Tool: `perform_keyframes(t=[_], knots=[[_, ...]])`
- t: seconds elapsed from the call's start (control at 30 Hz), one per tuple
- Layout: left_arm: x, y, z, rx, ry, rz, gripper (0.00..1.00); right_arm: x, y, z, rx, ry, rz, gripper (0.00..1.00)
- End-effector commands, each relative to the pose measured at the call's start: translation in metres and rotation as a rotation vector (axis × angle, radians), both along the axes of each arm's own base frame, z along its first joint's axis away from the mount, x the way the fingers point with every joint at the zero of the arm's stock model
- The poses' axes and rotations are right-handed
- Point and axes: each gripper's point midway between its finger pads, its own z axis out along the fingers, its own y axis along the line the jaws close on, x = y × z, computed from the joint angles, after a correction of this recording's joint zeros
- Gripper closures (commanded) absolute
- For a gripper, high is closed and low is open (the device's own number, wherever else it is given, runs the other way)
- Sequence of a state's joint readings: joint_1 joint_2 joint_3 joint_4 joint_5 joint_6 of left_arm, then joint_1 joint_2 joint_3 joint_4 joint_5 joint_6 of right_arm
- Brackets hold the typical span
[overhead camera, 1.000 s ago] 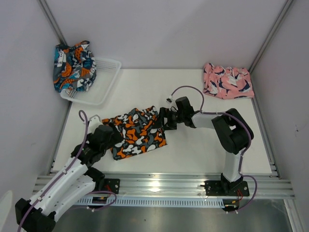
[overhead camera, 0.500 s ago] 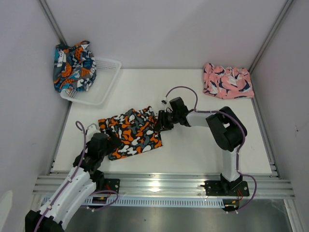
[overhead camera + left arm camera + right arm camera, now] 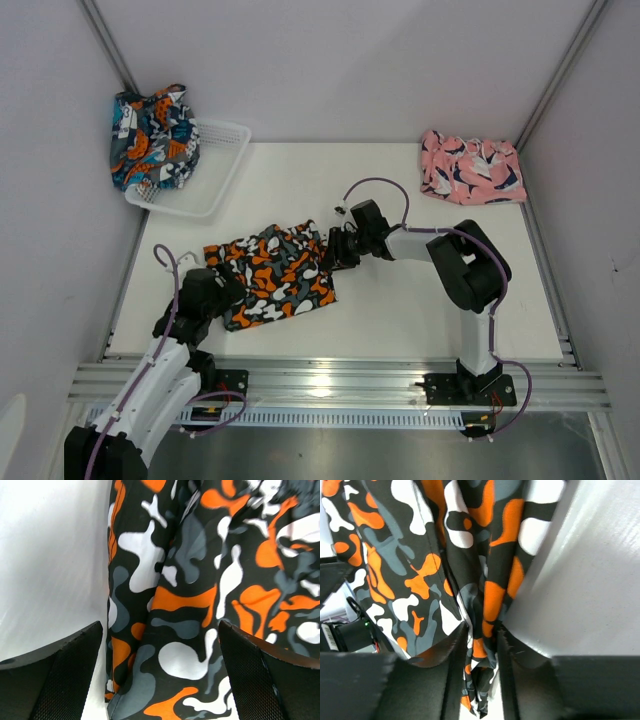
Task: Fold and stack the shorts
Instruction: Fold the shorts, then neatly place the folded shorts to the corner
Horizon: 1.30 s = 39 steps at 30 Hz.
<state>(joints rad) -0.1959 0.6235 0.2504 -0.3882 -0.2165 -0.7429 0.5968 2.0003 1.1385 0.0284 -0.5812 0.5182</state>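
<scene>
Clamping black shorts (image 3: 275, 275) at right, right pincer (image 3: 482, 630); left pincer (image 3: 160, 625) agape at left.

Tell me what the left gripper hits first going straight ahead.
The black shorts: their edge lies right ahead of the open left gripper, though how close is unclear.

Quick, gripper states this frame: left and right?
Left gripper: jaws open, over the black shorts, holding nothing.
Right gripper: jaws shut on a fold of the black shorts.
</scene>
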Motion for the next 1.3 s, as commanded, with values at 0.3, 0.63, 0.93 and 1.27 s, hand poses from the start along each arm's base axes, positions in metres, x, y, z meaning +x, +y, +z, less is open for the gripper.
perform_keyframes(t=[0.3,0.63,0.93,1.27], knots=[[0.018,0.011,-0.002,-0.045,0.015,0.067,0.11,-0.001,0.001,-0.012,-0.053,0.005,0.011,0.9],[0.023,0.009,-0.002,-0.061,0.003,0.05,0.36,0.0,0.002,-0.004,-0.044,-0.004,0.009,0.96],[0.03,0.001,-0.001,-0.082,-0.026,0.004,0.88,0.004,0.005,0.006,-0.038,-0.022,0.01,1.0],[0.045,-0.001,0.01,-0.046,-0.036,-0.048,0.82,0.007,0.007,0.022,0.034,-0.018,0.018,0.37]])
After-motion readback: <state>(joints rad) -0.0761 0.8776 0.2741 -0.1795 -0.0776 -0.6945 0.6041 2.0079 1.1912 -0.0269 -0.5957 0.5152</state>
